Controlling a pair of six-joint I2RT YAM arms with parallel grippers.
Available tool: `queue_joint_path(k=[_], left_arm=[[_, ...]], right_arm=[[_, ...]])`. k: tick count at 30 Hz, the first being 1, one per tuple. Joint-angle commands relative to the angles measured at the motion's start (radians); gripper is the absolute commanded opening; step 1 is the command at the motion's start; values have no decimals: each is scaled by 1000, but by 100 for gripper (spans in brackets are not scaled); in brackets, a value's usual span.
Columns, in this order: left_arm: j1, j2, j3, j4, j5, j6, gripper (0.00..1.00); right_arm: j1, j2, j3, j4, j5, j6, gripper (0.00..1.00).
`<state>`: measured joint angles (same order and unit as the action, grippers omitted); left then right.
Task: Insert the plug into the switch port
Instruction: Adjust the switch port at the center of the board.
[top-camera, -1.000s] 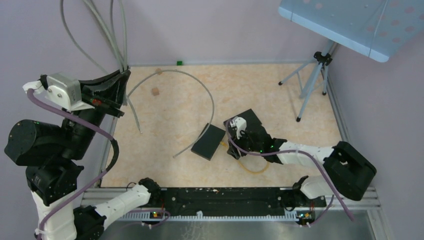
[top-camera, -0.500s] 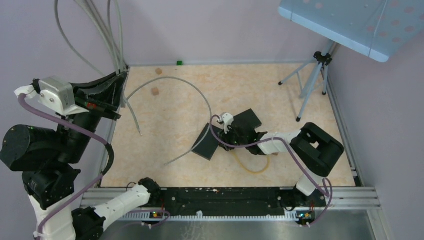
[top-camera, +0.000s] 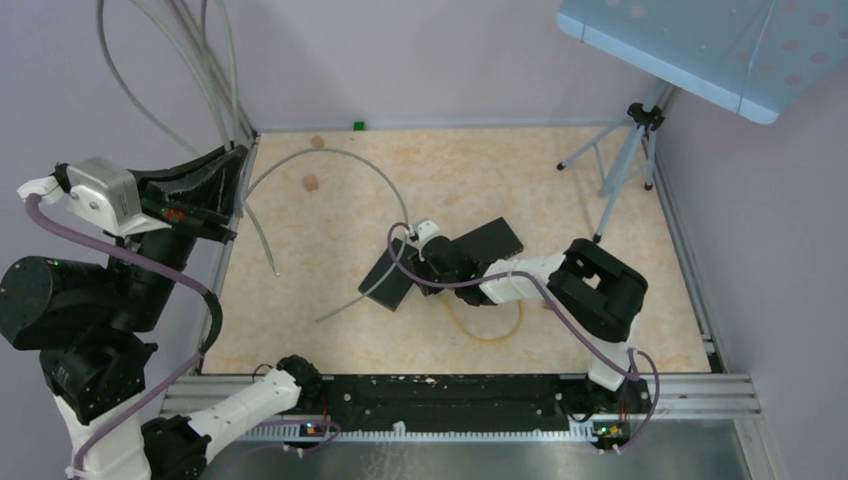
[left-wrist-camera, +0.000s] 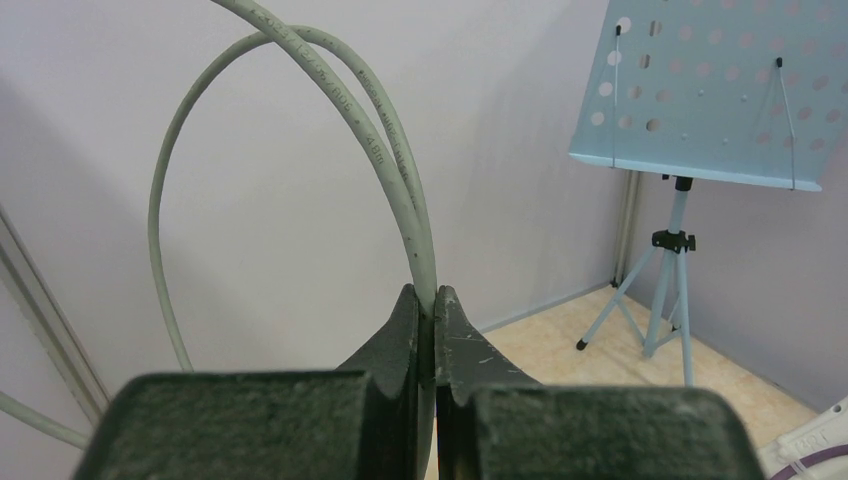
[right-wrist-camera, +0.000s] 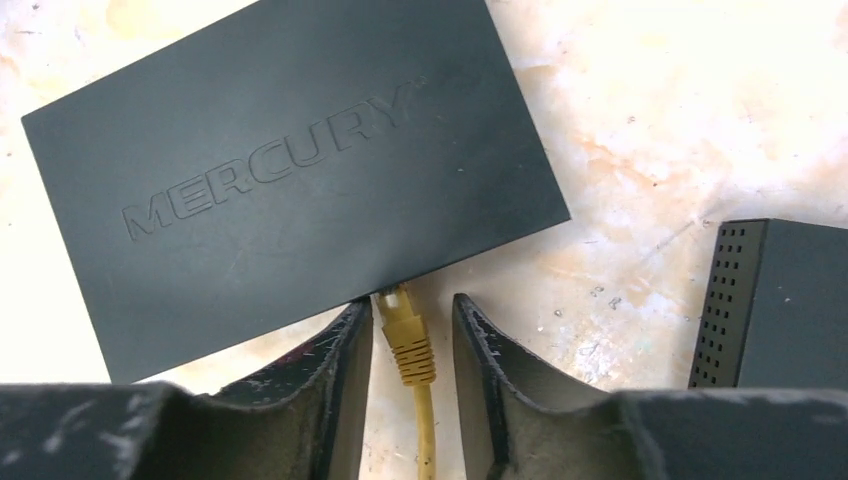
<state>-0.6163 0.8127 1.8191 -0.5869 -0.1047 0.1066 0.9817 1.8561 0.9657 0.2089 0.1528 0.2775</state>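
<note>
Currently our right gripper's (right-wrist-camera: 410, 310) jaws narrowly flank the yellow plug (right-wrist-camera: 408, 345) at the switch's (right-wrist-camera: 290, 170) 6 o'clock edge; off-centre closing could skew it.

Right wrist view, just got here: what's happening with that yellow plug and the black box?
The right gripper straddles the yellow plug, jaws open with a gap on each side, not gripping it. The plug's tip meets the near edge of the black MERCURY switch, which lies flat on the table. Whether it is seated in a port cannot be told. A second black box lies to the right. The left gripper is raised off to the side, shut on a grey cable.
</note>
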Motion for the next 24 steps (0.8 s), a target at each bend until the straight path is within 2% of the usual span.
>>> queue_joint_path(k=[1, 5, 12, 18, 20, 24], left_arm=[[-3, -16, 24, 61, -25, 6, 0], [-2, -22, 21, 54, -27, 7, 0], [-2, -37, 4, 53, -24, 1, 0], [-3, -42, -11, 55, -20, -5, 0], [-3, -41, -18, 55, -15, -7, 0], [-3, -44, -31, 60, -11, -14, 0]], right_arm=[[2, -31, 31, 67, 6, 80, 40], [2, -172, -30, 60, -11, 2, 54], [-50, -472, -177, -177, 54, -24, 58], [-277, -677, -279, -357, 69, 23, 64], [-343, -702, -282, -415, 80, 38, 68], [-413, -681, -294, -432, 1, 29, 69]])
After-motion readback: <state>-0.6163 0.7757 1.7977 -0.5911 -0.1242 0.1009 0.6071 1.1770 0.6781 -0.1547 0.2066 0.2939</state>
